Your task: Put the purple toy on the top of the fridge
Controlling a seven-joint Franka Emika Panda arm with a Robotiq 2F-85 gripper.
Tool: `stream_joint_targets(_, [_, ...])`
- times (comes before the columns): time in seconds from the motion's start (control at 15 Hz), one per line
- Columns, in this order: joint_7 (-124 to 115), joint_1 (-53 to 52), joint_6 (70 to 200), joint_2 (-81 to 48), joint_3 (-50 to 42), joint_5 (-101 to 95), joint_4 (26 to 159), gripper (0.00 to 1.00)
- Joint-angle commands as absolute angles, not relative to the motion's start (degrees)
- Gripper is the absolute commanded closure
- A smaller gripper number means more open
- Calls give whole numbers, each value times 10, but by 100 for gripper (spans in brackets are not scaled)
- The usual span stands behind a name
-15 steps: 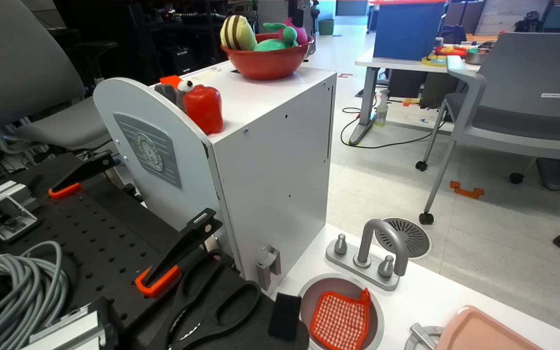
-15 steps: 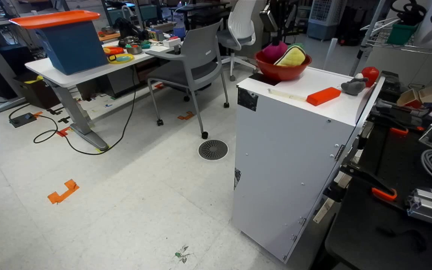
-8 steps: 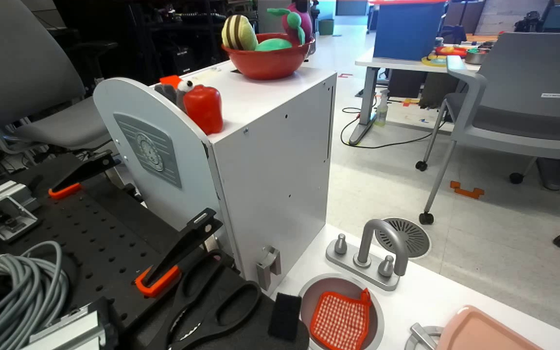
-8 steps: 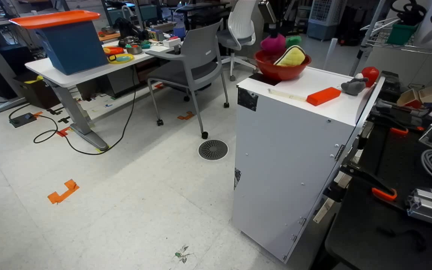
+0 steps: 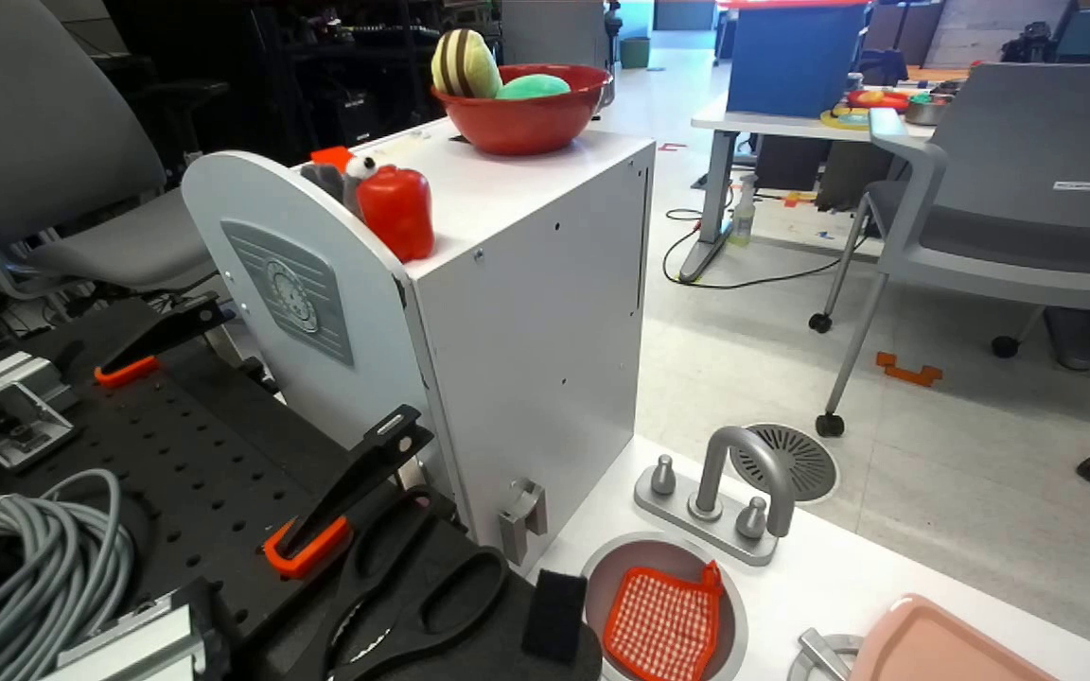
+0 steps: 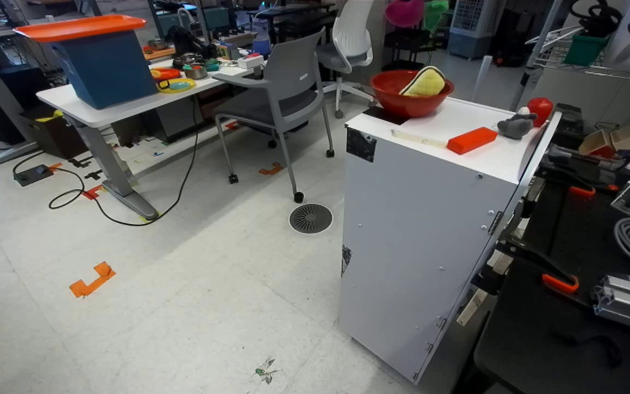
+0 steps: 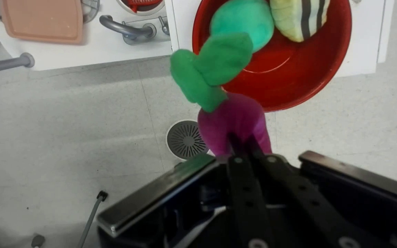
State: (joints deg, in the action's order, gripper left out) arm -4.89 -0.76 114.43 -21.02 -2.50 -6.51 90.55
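Observation:
The purple toy with its green leafy stem is pinched between the fingertips of my gripper in the wrist view. It hangs high in the air, beside and above the red bowl. In an exterior view the purple toy shows at the top edge, well above the fridge; my gripper is out of that view. In an exterior view the white fridge shows but neither the toy nor my gripper does. The fridge's flat white top also shows in an exterior view.
A red bowl on the fridge's far end holds a striped toy and a green toy. Near the arched front panel are a red pepper-like toy, a grey toy and an orange block.
The purple toy has risen out of the red bowl with my gripper. It has left the top of an exterior view. The striped and green toys stay in the bowl.

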Motion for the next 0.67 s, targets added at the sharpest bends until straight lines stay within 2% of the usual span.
stream_joint_targets(0.0, [-65,-24,1191,-134,-24,-104,989,99])
stream_joint_targets(0.6, [-185,-37,1319,32,-15,-189,1194,99])
